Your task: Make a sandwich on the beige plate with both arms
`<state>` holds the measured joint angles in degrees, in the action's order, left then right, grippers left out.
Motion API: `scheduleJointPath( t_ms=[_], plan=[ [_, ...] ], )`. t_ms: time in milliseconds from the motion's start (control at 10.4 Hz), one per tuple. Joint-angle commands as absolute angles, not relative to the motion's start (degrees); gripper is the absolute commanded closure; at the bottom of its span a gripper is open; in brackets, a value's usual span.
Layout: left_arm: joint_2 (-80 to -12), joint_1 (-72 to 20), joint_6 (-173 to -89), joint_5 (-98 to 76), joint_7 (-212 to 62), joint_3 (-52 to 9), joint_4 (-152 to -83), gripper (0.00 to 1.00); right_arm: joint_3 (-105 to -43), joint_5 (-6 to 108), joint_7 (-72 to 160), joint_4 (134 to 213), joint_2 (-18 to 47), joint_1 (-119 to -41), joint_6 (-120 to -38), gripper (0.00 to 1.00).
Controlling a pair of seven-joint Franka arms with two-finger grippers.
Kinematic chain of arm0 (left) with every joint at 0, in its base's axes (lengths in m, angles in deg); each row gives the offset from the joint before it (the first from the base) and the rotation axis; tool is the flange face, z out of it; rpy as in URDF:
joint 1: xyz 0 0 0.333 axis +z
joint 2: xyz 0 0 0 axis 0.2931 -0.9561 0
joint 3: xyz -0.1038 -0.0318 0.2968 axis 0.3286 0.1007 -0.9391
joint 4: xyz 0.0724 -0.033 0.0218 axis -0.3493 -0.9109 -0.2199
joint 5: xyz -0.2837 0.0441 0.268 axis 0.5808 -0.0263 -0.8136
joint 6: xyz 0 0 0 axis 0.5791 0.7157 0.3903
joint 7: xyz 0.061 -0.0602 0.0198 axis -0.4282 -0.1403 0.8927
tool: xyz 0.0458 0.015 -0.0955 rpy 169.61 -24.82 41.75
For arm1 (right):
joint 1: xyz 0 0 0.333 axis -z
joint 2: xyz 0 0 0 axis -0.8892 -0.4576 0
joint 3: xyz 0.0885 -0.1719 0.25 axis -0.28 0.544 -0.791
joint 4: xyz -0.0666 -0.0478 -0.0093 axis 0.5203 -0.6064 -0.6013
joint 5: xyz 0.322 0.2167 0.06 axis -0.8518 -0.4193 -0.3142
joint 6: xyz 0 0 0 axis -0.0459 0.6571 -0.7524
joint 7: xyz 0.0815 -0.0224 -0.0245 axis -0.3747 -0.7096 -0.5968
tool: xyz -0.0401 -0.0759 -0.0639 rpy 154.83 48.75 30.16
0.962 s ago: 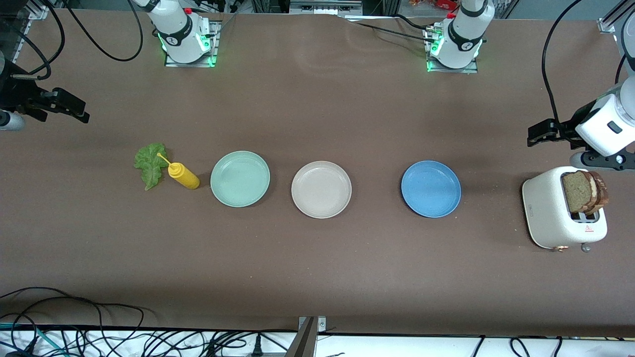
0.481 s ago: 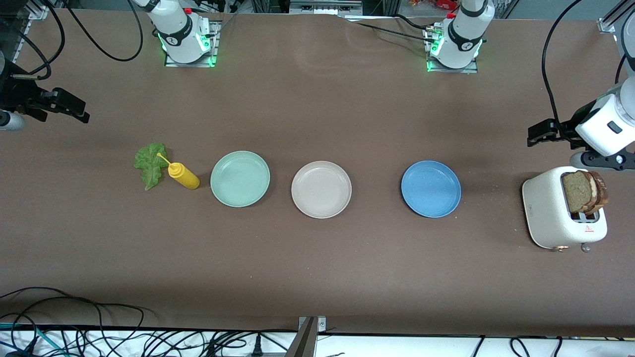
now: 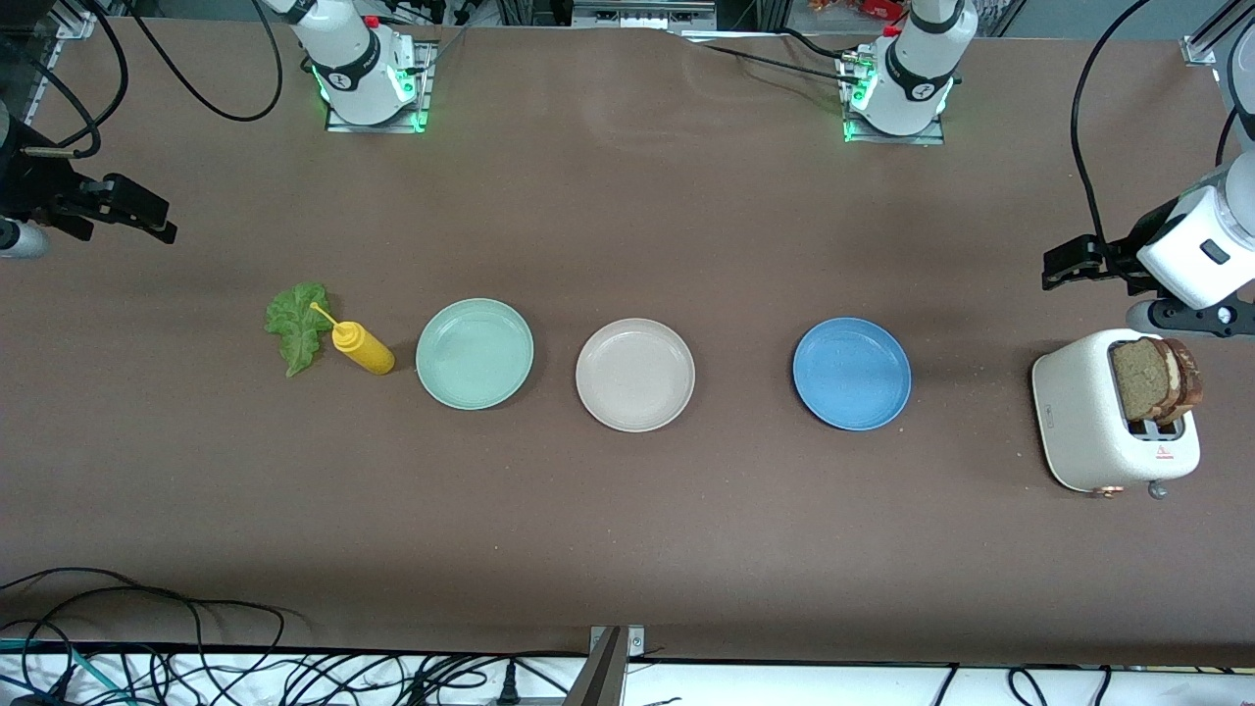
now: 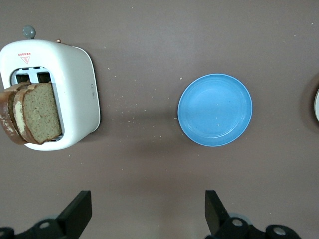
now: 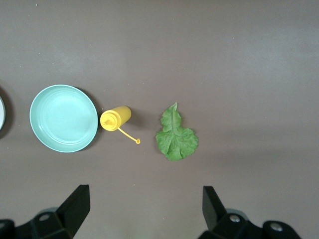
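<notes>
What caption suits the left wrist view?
Open left tool above the table, toaster holding two bread slices, blue plate beside it.

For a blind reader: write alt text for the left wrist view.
Open left gripper hovers over the brown table between a white toaster holding two brown-crusted bread slices and an empty round blue plate.

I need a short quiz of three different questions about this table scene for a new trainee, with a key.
1. True or false: the beige plate holds nothing.
2. Where are the bread slices? A on the blue plate; B in the toaster; C beside the lettuce leaf.
3. Which plate is closest to the yellow bottle?

Key: 1 true. 2 B. 3 the mint-green plate.
</notes>
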<state>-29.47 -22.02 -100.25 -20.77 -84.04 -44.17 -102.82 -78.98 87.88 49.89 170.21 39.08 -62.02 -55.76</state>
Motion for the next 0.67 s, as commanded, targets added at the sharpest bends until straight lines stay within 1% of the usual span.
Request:
scheduleJointPath(
  t_ms=[0,577],
  plan=[
    [-30.4,-21.7,-99.9,-19.1,-84.8,-44.3,-100.8,0.00,-79.0,86.9,50.4,169.7,39.2,-61.7,-55.5,0.00],
    [-30.6,-21.7,-99.9,-19.1,-84.8,-44.3,-100.8,0.00,-79.1,86.9,50.4,169.7,39.1,-61.8,-55.7,0.00]
  ],
)
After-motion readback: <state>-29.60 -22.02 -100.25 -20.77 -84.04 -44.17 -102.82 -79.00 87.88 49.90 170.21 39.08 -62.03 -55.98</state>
